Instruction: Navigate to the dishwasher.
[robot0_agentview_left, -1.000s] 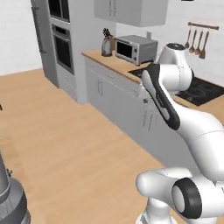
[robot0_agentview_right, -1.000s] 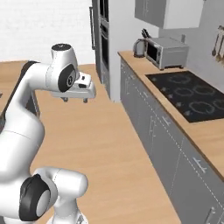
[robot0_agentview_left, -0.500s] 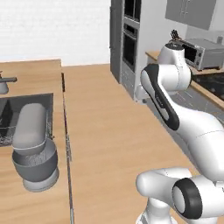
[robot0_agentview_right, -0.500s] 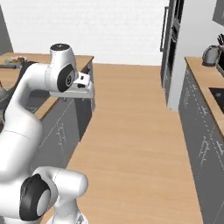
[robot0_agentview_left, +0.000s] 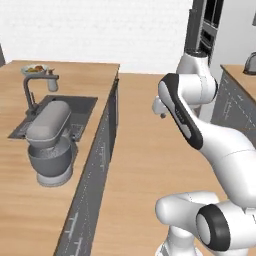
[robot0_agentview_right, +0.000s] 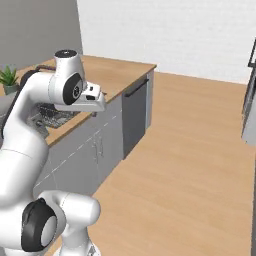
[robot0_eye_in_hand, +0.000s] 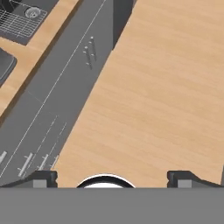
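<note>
The dishwasher (robot0_agentview_right: 134, 118) is a flat dark grey panel with a long black bar handle along its top, set in the island near its far end. It stands ahead and left of the base. It appears edge-on as dishwasher (robot0_agentview_left: 114, 107) in the left base view, and its lower part as dishwasher (robot0_eye_in_hand: 122, 16) at the top of the hand view. My gripper (robot0_agentview_right: 94, 108) hangs in the air over the floor beside the island. Gripper (robot0_eye_in_hand: 112, 177) is open, with only wooden floor between the fingertips. Gripper (robot0_agentview_left: 160, 111) also shows in front of the arm.
The wooden island top carries a grey stand mixer (robot0_agentview_left: 49, 145), a sink (robot0_agentview_left: 80, 106) with a faucet (robot0_agentview_left: 31, 94), and a bowl (robot0_agentview_left: 34, 68). Lighter grey cabinet doors (robot0_agentview_right: 95, 150) sit nearer than the dishwasher. A tall oven column (robot0_agentview_left: 202, 30) stands far right. Open wooden floor (robot0_agentview_right: 190, 150) lies ahead.
The whole picture has swung: the base turned from the stove counter and ovens toward the island with the sink. The dishwasher has come into view. The arm's pose is the same.
</note>
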